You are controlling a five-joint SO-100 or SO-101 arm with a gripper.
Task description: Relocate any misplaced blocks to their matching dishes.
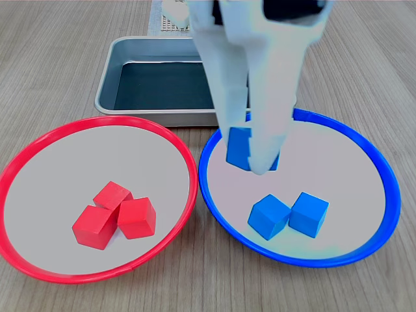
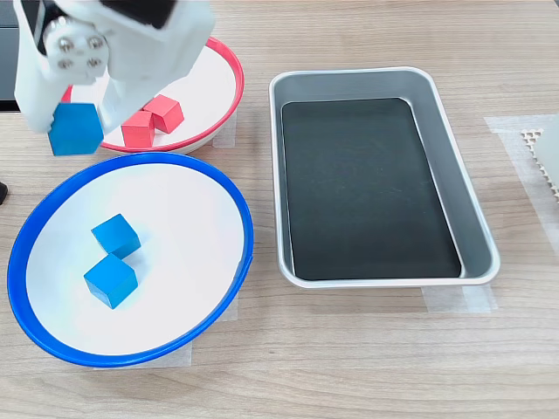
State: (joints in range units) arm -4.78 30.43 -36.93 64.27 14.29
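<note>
My white gripper (image 1: 252,155) is shut on a blue cube (image 1: 239,147), holding it in the air over the far part of the blue-rimmed dish (image 1: 390,188). Two more blue cubes (image 1: 268,216) (image 1: 309,213) lie side by side in that dish. In the second exterior view the held blue cube (image 2: 75,128) hangs near the blue dish's rim (image 2: 245,236), between it and the red-rimmed dish (image 2: 237,72). Three red cubes (image 1: 112,195) (image 1: 96,226) (image 1: 137,218) sit clustered in the red dish (image 1: 192,175); the gripper (image 2: 74,122) hides part of them in the second exterior view.
A rectangular silver tray (image 1: 109,81) with a dark bottom stands behind the dishes, nothing in it; it is the tray (image 2: 476,205) on the second exterior view's right. A white perforated piece (image 2: 546,153) lies at the table's edge there.
</note>
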